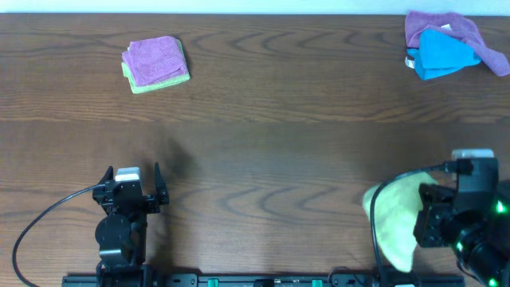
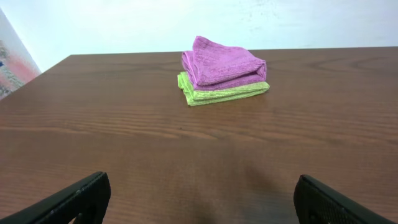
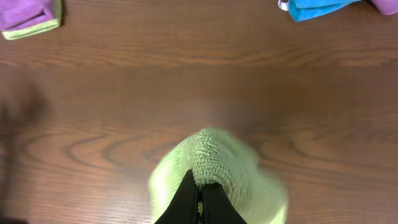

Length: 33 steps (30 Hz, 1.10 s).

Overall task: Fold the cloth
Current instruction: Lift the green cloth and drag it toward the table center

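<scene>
The lime yellow-green cloth (image 1: 392, 219) hangs bunched at the table's front right, partly hidden under my right arm. In the right wrist view the cloth (image 3: 221, 158) bulges just ahead of the black fingertips, and my right gripper (image 3: 199, 182) is shut on a fold of it. The cloth's edges are blurred there. At the front left, my left gripper (image 1: 133, 177) stands open above bare table. In the left wrist view its fingertips (image 2: 87, 194) sit wide apart with nothing between them.
A folded purple cloth on a paler green one (image 1: 155, 64) lies at the back left, also seen as the stack (image 2: 222, 71) ahead of the left gripper. A purple cloth (image 1: 446, 28) and a bright blue cloth (image 1: 442, 54) lie at the back right.
</scene>
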{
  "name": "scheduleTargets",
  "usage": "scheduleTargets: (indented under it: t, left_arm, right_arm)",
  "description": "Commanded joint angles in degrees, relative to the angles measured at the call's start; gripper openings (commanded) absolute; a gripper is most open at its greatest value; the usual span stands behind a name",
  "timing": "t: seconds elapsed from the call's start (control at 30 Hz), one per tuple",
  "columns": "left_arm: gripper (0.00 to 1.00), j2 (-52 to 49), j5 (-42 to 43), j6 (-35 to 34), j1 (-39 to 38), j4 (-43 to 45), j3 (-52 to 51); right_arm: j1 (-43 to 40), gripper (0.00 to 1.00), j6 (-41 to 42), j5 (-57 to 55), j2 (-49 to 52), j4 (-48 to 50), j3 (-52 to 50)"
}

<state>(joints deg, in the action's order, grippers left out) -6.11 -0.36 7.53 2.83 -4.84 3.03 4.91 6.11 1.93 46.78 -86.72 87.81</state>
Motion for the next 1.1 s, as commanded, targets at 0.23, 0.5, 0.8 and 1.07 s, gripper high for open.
scheduleTargets:
  t: [0.23,0.5,0.8,1.07]
  left_arm:
    - [0.95,0.4,0.0,0.0,-0.2,-0.8,-2.1]
    - [0.96,0.4,0.0,0.0,-0.2,-0.8,-2.1]
    - [0.95,0.4,0.0,0.0,-0.2,-0.8,-2.1]
    - [0.96,0.4,0.0,0.0,-0.2,-0.8,-2.1]
  right_arm:
    - [4.8,0.01,-2.4,18.1,21.1,25.6,-8.3]
    - [11.9,0.99,-9.4,13.6,40.5,15.6,13.9]
    - [11.6,0.96,-8.3,-0.2,39.4,5.3,11.0]
    - [11.6,0.01,-4.8,-0.2,39.5,19.1,-6.2]
